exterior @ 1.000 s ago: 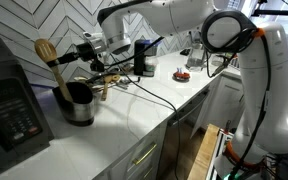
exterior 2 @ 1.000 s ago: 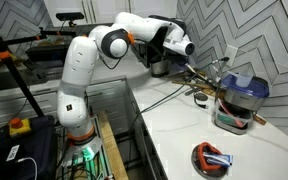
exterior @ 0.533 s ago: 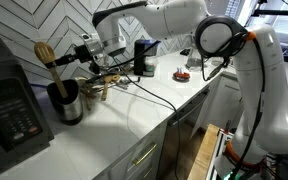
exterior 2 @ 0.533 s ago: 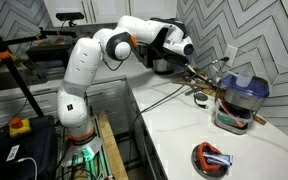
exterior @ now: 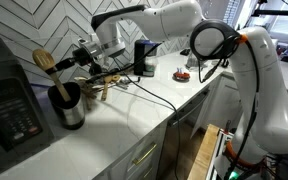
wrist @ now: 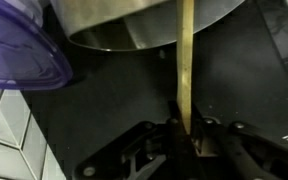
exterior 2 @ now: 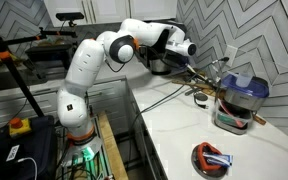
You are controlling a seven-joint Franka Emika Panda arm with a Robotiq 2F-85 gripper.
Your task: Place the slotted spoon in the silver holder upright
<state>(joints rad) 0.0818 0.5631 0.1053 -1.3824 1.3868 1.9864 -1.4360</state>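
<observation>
Our gripper (wrist: 187, 130) pinches the spoon (exterior: 45, 62) by its handle; we should straighten it inside the holder (exterior: 72, 108) before releasing.

Claw (wrist: 184, 130) tight on slotted spoon (wrist: 186, 60) handle, silver holder (wrist: 124, 20) beyond.

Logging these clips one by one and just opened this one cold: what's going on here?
The robot arm reaches across the white counter. Its gripper looks closed on the handle of the slotted spoon, whose lower end is inside the silver holder. The spoon's head sticks out above the rim, and the spoon leans at an angle rather than standing straight. The spoon is in the holder but not yet released.
</observation>
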